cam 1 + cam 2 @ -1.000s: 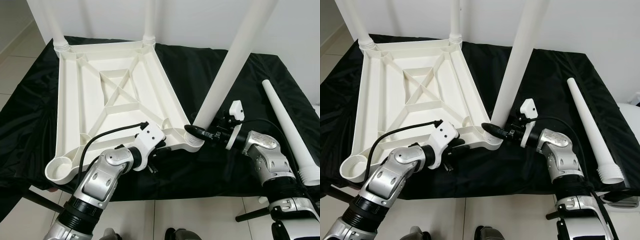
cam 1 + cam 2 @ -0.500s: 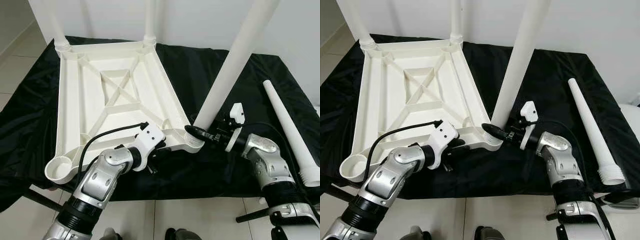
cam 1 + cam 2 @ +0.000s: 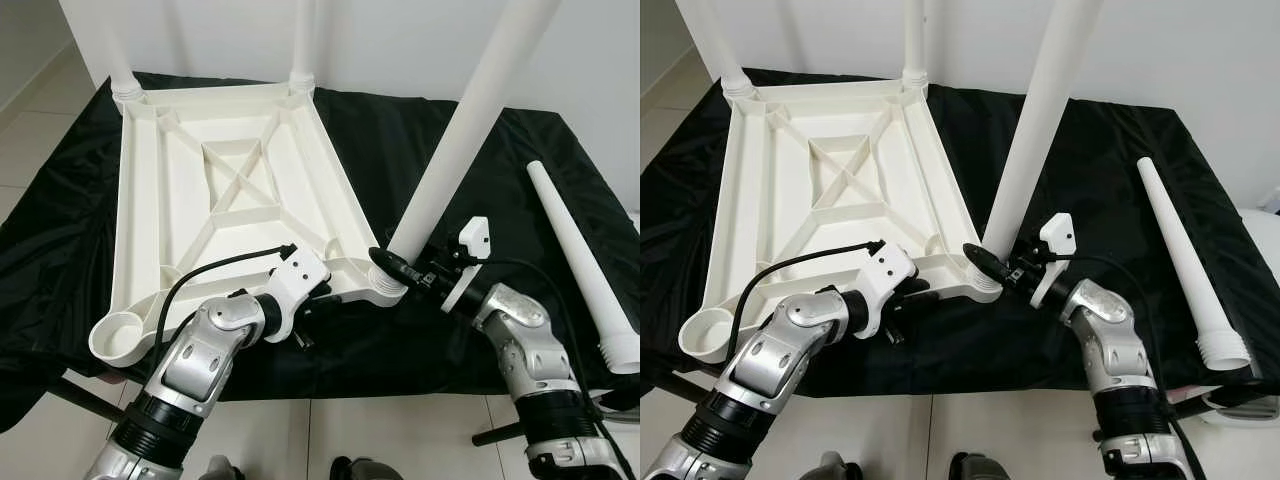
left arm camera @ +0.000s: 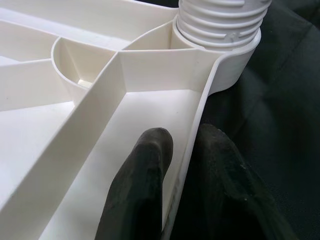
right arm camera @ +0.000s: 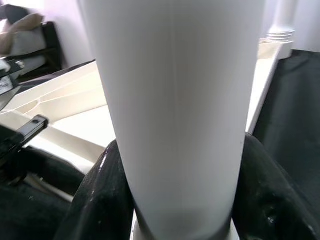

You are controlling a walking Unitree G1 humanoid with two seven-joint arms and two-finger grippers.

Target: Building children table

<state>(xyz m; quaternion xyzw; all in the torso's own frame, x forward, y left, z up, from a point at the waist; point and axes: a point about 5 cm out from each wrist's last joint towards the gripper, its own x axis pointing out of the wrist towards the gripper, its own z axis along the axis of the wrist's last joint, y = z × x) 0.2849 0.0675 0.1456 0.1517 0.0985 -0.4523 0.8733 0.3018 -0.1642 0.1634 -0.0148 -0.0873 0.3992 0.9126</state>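
Note:
A white plastic tabletop lies upside down on a black cloth, with legs standing in its two far corner sockets. My left gripper is shut on the tabletop's near rim, one finger inside the rim and one outside. My right gripper is shut on the base of a third white leg, which stands tilted in the near right corner socket. A fourth leg lies loose on the cloth at the right. The near left socket is open and holds nothing.
The black cloth covers the work table and hangs over its front edge. Tiled floor shows below. A white wall rises behind the table.
My right forearm and elbow have swung nearer and lower while the gripper stays at the leg's base. The tilted leg and my left arm have hardly moved.

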